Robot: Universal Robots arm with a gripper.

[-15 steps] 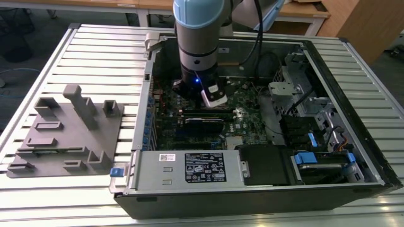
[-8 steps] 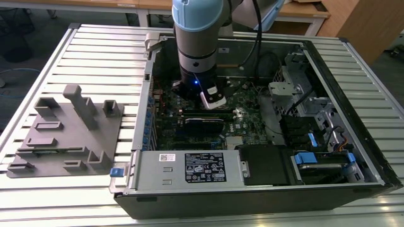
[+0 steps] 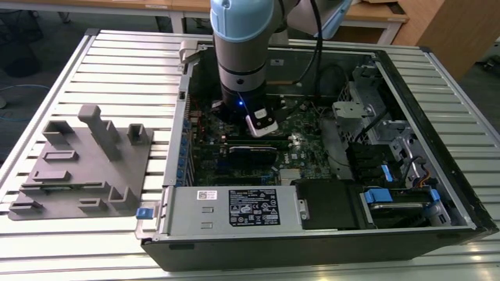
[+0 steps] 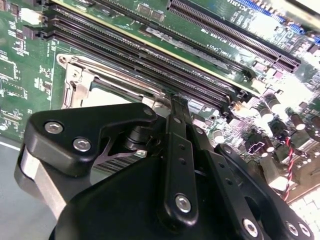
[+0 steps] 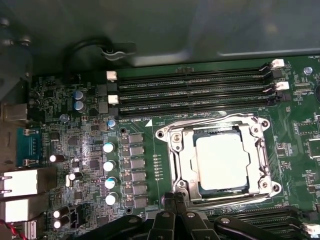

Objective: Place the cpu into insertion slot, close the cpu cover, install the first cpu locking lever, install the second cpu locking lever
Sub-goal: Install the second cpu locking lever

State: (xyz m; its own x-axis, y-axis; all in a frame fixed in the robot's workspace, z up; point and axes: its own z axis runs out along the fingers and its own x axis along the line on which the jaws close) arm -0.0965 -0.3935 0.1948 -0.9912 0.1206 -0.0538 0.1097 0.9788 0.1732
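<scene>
Green circuit board (image 5: 210, 70) with pale print all across the first wrist view; long black memory slots (image 5: 190, 92) with white end clips at twelve o'clock of the socket; the cpu (image 5: 222, 161) shows a pale silver-grey top, bright under the light; the cpu cover (image 5: 175, 165) frames it in shiny silver; black gripper (image 5: 176, 200) at six o'clock, its black links studded with silver screws in the second wrist view; silver-topped capacitors (image 5: 109, 165) at nine o'clock. In the exterior view, a pale blue and grey arm (image 3: 242, 41); black computer case (image 3: 312, 246); white-labelled grey panel (image 3: 254, 206); grey fixture block (image 3: 82, 170); ribbed silver table (image 3: 78, 246).
</scene>
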